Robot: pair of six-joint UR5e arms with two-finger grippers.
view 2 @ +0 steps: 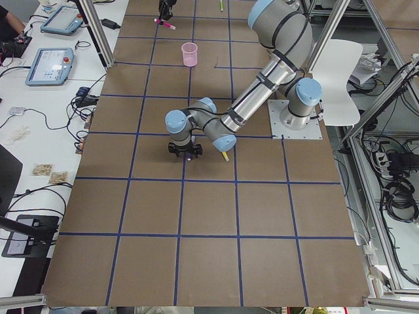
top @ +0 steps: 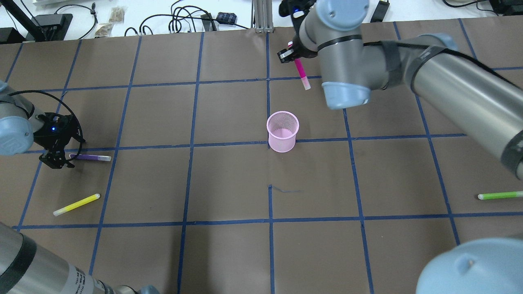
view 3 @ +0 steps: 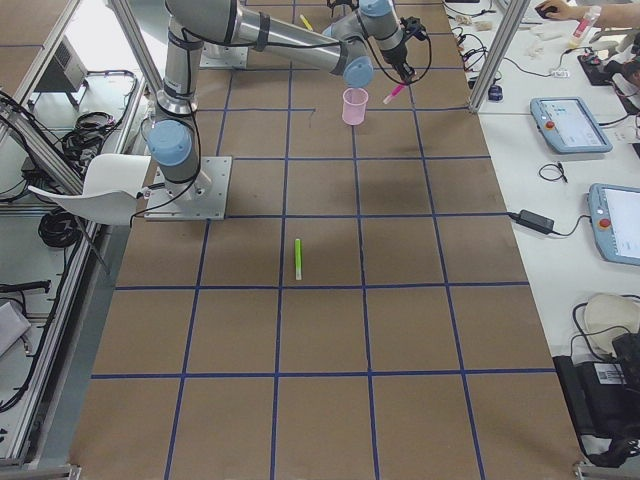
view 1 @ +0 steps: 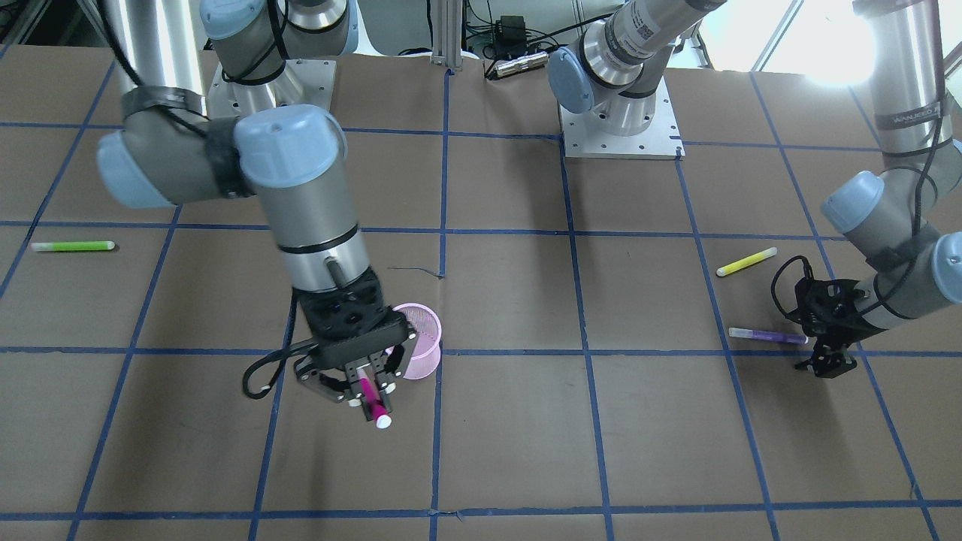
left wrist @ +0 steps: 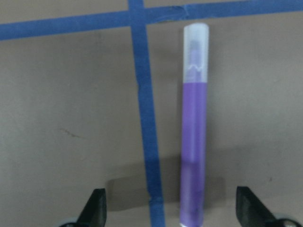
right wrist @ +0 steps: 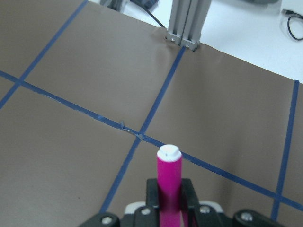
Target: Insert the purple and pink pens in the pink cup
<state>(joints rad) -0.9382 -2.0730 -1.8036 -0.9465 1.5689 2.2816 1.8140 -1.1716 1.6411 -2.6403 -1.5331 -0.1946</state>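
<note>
Right gripper (view 1: 367, 388) is clamped on the pink pen (top: 302, 74), held off the table (top: 229, 179); left gripper (left wrist: 173, 215) is spread wide and low over the purple pen (left wrist: 194, 142), gripping nothing. Pink mesh cup (top: 281, 143) stands upright mid-table, just robot-side of the right arm's pen and well apart from the left arm, so I judge the right arm goes first. Pink pen hangs tilted, white end down, not yet over the rim; purple pen lies flat, its long axis running out from between the open fingers.

Grips a bright pink cylindrical plastic pen (right wrist: 169, 184), white tip forward, between black fingers (right wrist: 188, 195), over brown blue-taped table (right wrist: 71, 94).
</note>
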